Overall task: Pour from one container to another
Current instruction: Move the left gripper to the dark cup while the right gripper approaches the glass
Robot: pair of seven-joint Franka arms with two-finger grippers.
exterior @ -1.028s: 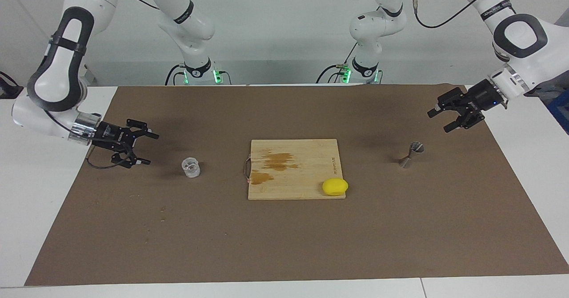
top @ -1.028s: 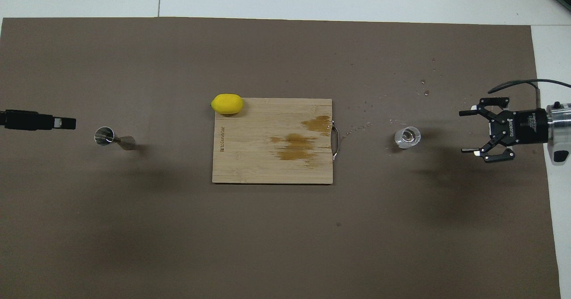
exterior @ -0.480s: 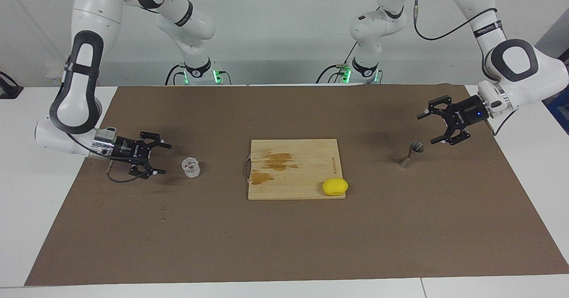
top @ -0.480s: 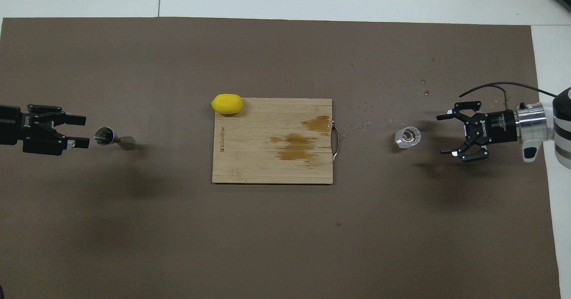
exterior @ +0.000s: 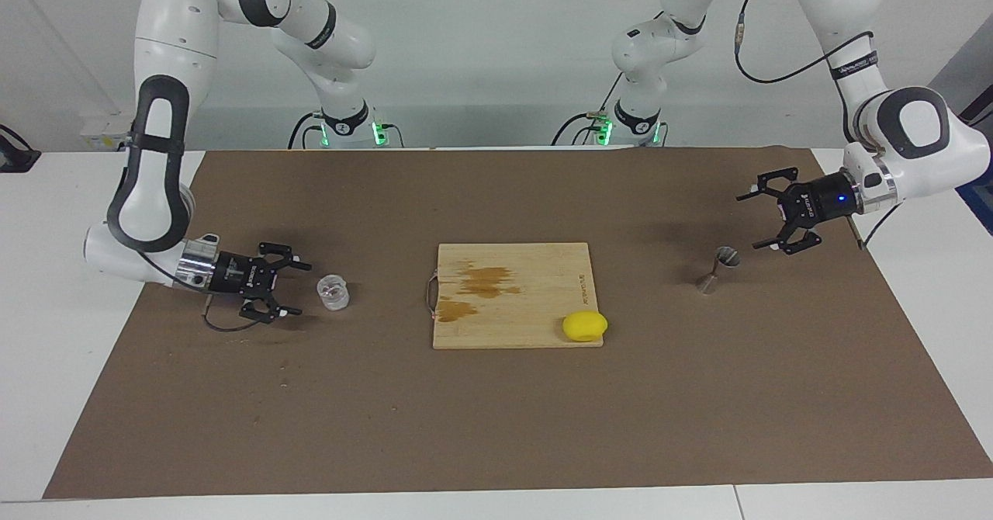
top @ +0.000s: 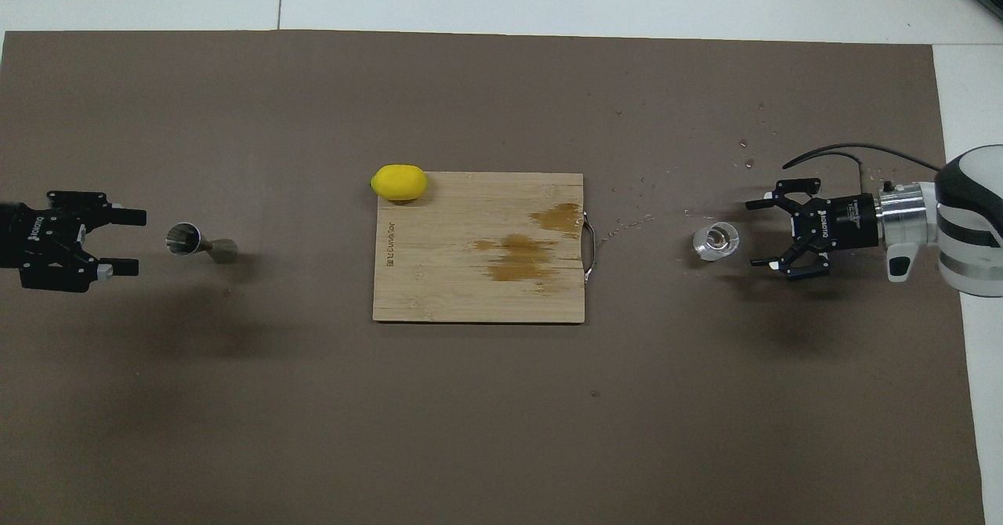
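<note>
Facing view is showing the right hand [exterior: 295, 289] gaping beside the small clear thick-walled glass tumbler [exterior: 333, 292], likely slippery, needing a mid-wall grip.

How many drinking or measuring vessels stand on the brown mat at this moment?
2. The clear glass tumbler stands toward the right arm's end, just ahead of the open right gripper. The metal jigger stands toward the left arm's end. None seems hidden.

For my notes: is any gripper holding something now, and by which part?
Nothing is held. The right gripper is open beside the glass; the left gripper is open beside the jigger. Neither touches.
</note>
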